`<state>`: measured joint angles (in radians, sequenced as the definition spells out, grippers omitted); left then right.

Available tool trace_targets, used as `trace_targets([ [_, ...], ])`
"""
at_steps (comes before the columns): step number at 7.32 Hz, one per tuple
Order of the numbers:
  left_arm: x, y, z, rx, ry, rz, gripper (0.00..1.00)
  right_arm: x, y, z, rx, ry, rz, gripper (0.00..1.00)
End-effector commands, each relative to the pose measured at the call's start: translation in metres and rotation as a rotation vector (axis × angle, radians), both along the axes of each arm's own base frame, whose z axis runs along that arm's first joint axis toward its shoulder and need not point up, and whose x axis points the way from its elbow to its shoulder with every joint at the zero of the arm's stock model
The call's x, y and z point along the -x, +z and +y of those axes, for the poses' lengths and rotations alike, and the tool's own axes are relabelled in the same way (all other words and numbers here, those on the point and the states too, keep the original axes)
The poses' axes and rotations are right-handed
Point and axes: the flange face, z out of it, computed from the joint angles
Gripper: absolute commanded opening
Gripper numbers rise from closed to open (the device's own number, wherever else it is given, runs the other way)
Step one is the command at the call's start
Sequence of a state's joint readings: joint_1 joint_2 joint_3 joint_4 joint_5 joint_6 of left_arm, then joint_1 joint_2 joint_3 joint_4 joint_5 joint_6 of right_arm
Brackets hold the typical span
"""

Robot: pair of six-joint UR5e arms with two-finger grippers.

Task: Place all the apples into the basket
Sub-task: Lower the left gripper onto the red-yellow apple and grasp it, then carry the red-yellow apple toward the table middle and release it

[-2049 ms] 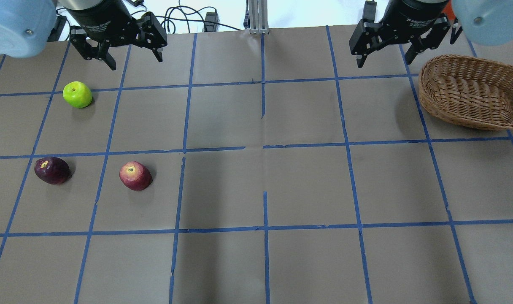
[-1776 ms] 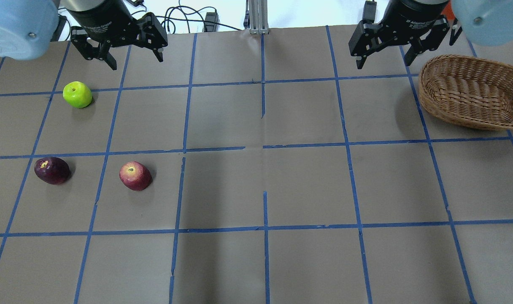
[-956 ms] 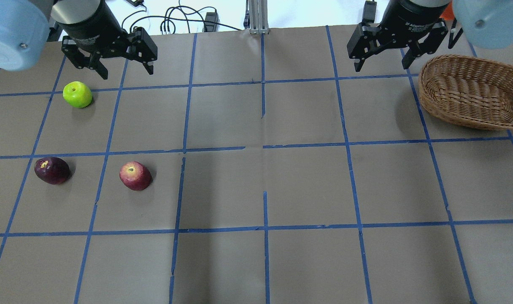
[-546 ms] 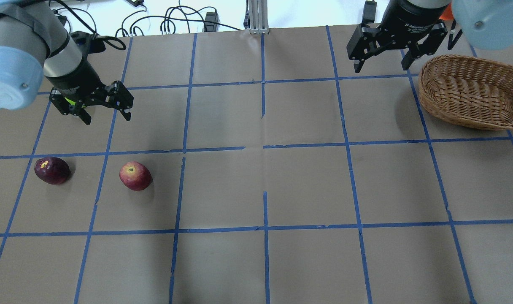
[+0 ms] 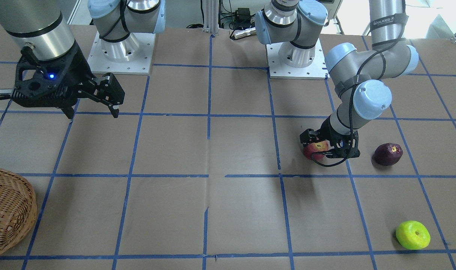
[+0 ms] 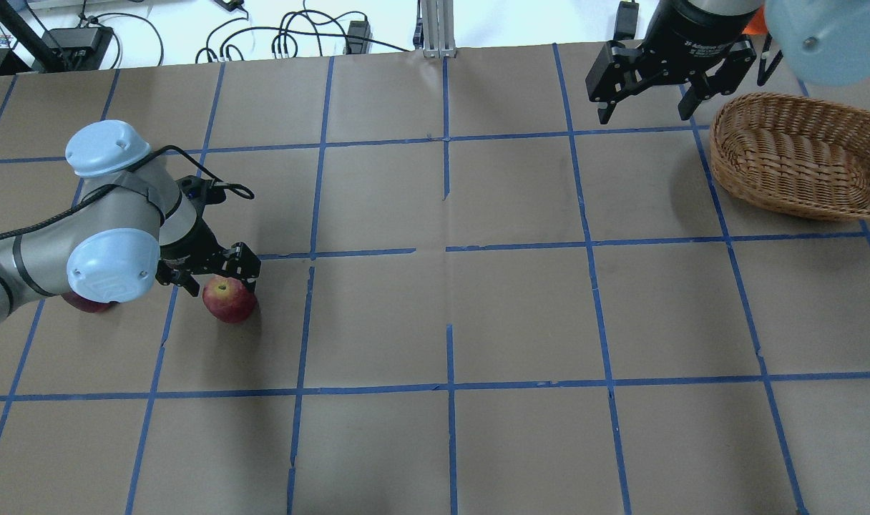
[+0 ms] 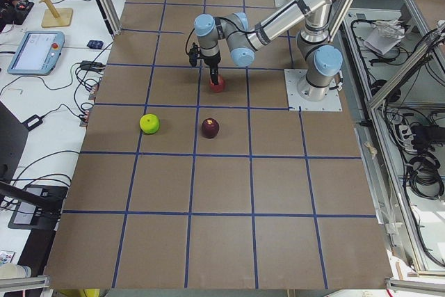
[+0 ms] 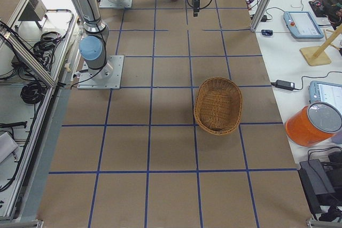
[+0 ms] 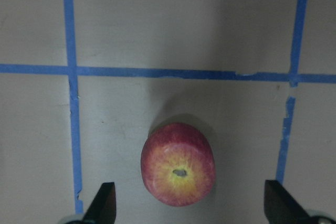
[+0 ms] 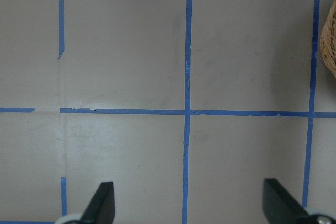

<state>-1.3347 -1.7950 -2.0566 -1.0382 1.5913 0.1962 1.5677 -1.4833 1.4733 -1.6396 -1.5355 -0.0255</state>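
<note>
The red apple (image 6: 229, 300) (image 5: 315, 150) (image 9: 178, 163) lies stem end up on the brown table. My left gripper (image 6: 220, 282) (image 5: 327, 150) (image 9: 191, 211) is open and low over it, one finger on each side, not touching. The dark purple apple (image 5: 388, 154) (image 7: 210, 127) lies beside it, mostly hidden by my left arm in the overhead view. The yellow-green apple (image 5: 412, 235) (image 7: 149, 124) lies apart; the overhead view hides it. The wicker basket (image 6: 793, 154) (image 5: 6, 210) (image 8: 217, 105) holds nothing and stands at the far right. My right gripper (image 6: 644, 107) (image 5: 93, 112) (image 10: 189, 211) is open and empty, next to the basket.
Blue tape lines (image 6: 446, 247) grid the table. An aluminium post (image 6: 435, 28) and cables (image 6: 299, 36) stand at the back edge. Side benches hold tablets (image 7: 31, 52) and an orange container (image 8: 315, 124).
My left arm has swung from the back left, past the green apple, forward and down to the red apple. The right gripper has barely moved. The apples and basket stayed put.
</note>
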Motion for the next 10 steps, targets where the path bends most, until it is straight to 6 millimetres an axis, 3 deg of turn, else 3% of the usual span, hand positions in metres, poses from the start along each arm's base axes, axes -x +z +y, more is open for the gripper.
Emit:
trace_targets([
  [1, 0.0, -0.032, 0.001, -0.049, -0.004, 0.007, 1.0, 0.0, 0.0, 0.0, 0.005, -0.002, -0.005, 1.0],
  [2, -0.001, -0.033, -0.002, -0.034, 0.0, 0.001, 0.92, 0.0, 0.0, -0.001, 0.007, -0.001, -0.003, 1.0],
  [3, -0.002, -0.027, -0.005, -0.026, 0.0, -0.029, 0.36, 0.0, 0.0, -0.001, 0.007, -0.001, -0.005, 1.0],
  [4, 0.001, -0.011, -0.006, 0.0, 0.007, -0.033, 0.08, 0.0, 0.001, -0.001, 0.009, -0.001, -0.005, 1.0],
  [5, 0.007, 0.007, -0.021, 0.048, 0.086, -0.042, 0.0, 0.0, 0.001, -0.001, 0.009, -0.001, -0.003, 1.0],
  [6, 0.034, 0.029, -0.046, 0.093, 0.251, 0.027, 0.0, 0.001, 0.0, -0.002, 0.009, -0.001, -0.003, 1.0],
  [8, 0.132, 0.059, -0.07, 0.086, 0.36, 0.087, 0.0, 0.001, 0.0, -0.002, 0.009, -0.001, -0.003, 1.0],
  [9, 0.182, 0.059, -0.069, 0.07, 0.427, 0.129, 0.0, 0.001, 0.0, -0.002, 0.009, -0.001, 0.003, 1.0],
  [10, 0.232, 0.045, -0.061, 0.065, 0.382, 0.138, 0.0, 0.001, 0.0, -0.002, 0.009, -0.001, 0.003, 1.0],
])
